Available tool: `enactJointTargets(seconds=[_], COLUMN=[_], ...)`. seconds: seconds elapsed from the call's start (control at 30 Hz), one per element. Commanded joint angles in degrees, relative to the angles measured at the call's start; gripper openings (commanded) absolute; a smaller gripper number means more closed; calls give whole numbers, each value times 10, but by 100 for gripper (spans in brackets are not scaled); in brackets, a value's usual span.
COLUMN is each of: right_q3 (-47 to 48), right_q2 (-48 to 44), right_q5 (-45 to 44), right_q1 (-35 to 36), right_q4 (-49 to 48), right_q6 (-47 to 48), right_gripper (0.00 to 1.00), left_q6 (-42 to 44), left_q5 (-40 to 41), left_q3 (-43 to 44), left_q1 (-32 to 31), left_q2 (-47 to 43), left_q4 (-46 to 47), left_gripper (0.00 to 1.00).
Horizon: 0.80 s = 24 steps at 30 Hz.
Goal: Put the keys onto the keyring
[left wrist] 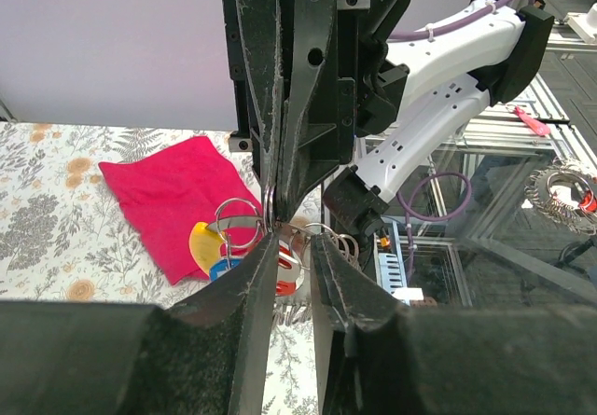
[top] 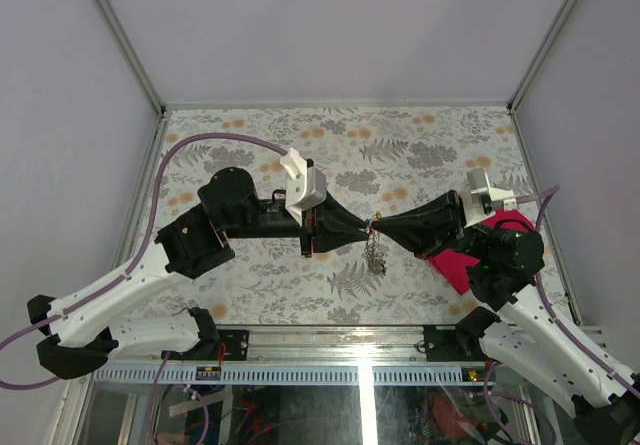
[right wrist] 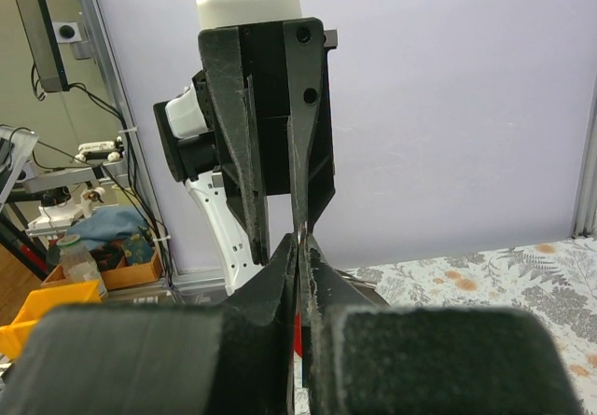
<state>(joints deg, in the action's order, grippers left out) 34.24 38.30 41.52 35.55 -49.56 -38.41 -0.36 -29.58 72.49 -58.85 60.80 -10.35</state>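
Both grippers meet tip to tip above the middle of the table. My right gripper (top: pixel 379 227) (left wrist: pixel 273 212) (right wrist: pixel 298 240) is shut on the thin silvery keyring (left wrist: pixel 216 221), whose wire shows as a glint at its tips. Coloured keys (top: pixel 376 257) hang below it: a yellow head (left wrist: pixel 203 245) and a red head (left wrist: pixel 285 275), with a bit of blue beside them. My left gripper (top: pixel 367 227) (left wrist: pixel 294 245) (right wrist: pixel 280 228) faces it, its jaws a narrow gap apart right at the ring. The red head shows through that gap. A black key does not show.
A magenta cloth (top: pixel 458 268) (left wrist: pixel 168 191) lies on the flowered table (top: pixel 420 155) under the right arm, near the front right. White walls and a metal frame (top: pixel 120 45) enclose the table. A rail runs along the near edge.
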Motion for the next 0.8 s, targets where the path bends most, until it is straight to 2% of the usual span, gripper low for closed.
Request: enactJointTargets(seconds=[0.0,0.47,0.77], right_q3=[34,31,31], right_q2=[-7,-18,-9], right_q5=[2,-8,0], right_q1=[1,1,1], right_q4=[-41,-26,-41], right_q6=[5,19,9], right_gripper=[0,0,0], left_q6=[-3,-4,-15], left_q5=[10,30,7], left_q3=[-6,-27,-21], left_q1=[-2,-3,-3], left_q2=[1,-28,-11], left_q4=[40,59,77], left_gripper=[22,22,22])
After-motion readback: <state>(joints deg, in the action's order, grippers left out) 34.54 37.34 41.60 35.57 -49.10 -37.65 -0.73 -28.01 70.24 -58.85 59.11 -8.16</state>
